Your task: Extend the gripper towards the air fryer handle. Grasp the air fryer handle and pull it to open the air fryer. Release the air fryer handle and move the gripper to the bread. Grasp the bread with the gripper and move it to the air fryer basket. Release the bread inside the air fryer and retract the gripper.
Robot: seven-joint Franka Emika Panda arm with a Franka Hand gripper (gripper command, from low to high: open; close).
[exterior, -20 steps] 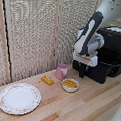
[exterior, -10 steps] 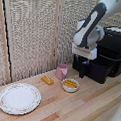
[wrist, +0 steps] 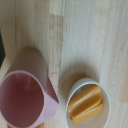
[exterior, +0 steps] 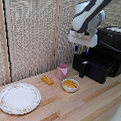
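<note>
Since the earlier frames my arm has lifted away from the air fryer handle (exterior: 82,69), so my gripper (exterior: 80,45) now hangs in the air above the drawer, clear of it. Drawer part looks done: the air fryer basket (exterior: 99,67) sits pulled out in front of the air fryer (exterior: 111,46), handle facing out, nothing touching it. Handle release also done, judging by the gap between me and it. Fingers: spread open; nothing visibly held. Wrist view looks down on the pink cup (wrist: 26,93) and the white bowl (wrist: 88,105) with yellow food pieces in it, the two just beside each other on the wooden table (wrist: 95,35). I'm roughly over the drawer's handle end, not over the bread yet. Bread (exterior: 47,80) lies flat on the table to the exterior view's left of the cup, near the patterned plate (exterior: 19,98), untouched. Left to do: travel on to the bread, come down, grab it, carry it to the open basket, drop it in, back off. Roughly halfway, I'd say.
</note>
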